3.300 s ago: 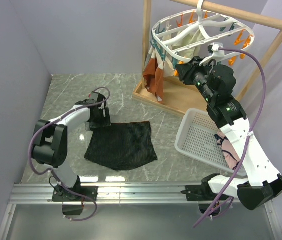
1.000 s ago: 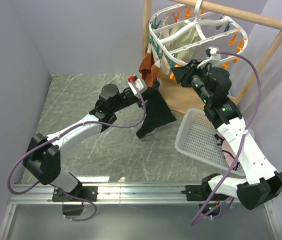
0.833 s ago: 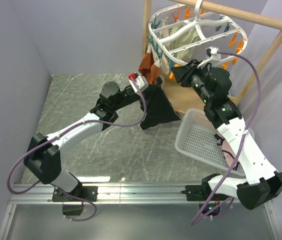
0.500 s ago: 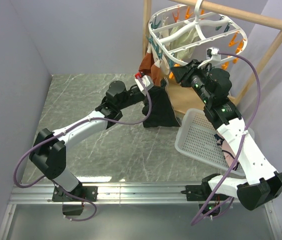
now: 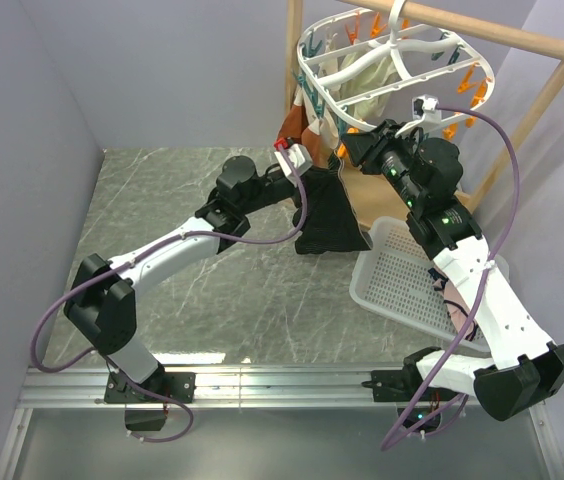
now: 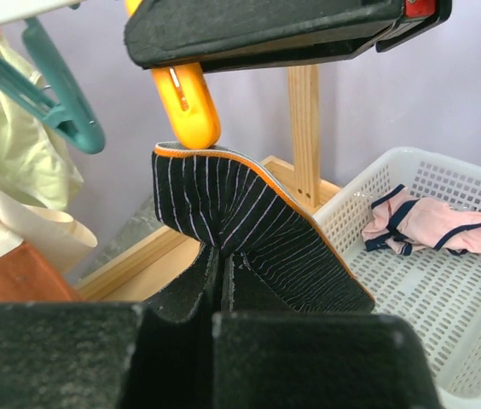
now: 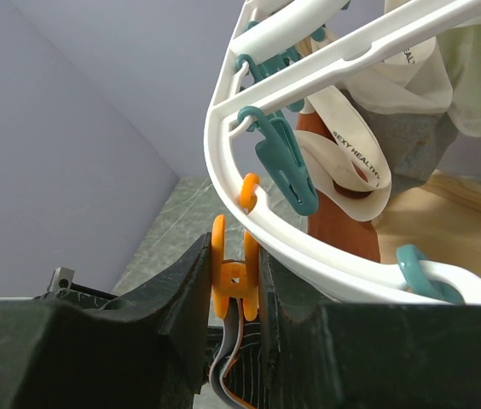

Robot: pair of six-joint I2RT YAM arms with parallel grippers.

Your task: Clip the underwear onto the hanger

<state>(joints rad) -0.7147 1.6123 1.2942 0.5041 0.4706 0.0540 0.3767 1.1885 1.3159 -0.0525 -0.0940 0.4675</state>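
Observation:
The underwear (image 5: 330,215), black with fine pinstripes, hangs from my left gripper (image 5: 307,170), which is shut on a fold of it (image 6: 240,213) just under the hanger (image 5: 307,75). My right gripper (image 5: 347,148) is shut on an orange clip (image 7: 236,273) dangling from the hanger's white rim (image 7: 301,256) and squeezes its handles. The waistband edge of the underwear (image 7: 240,375) sits at the clip's lower mouth. In the left wrist view the same orange clip (image 6: 187,102) touches the top of the fabric, below the right gripper's fingers (image 6: 266,30).
A white basket (image 5: 392,270) with a pink garment (image 6: 428,226) stands at the right. The wooden rail frame (image 5: 552,80) carries the hanger. A rust-brown cloth (image 5: 292,130) and a cream cloth (image 5: 362,75) hang there. A teal clip (image 6: 61,94) dangles nearby.
My left arm has carried the underwear right and up, from beside the frame's base to the orange clip. The right arm has stayed still on the clip.

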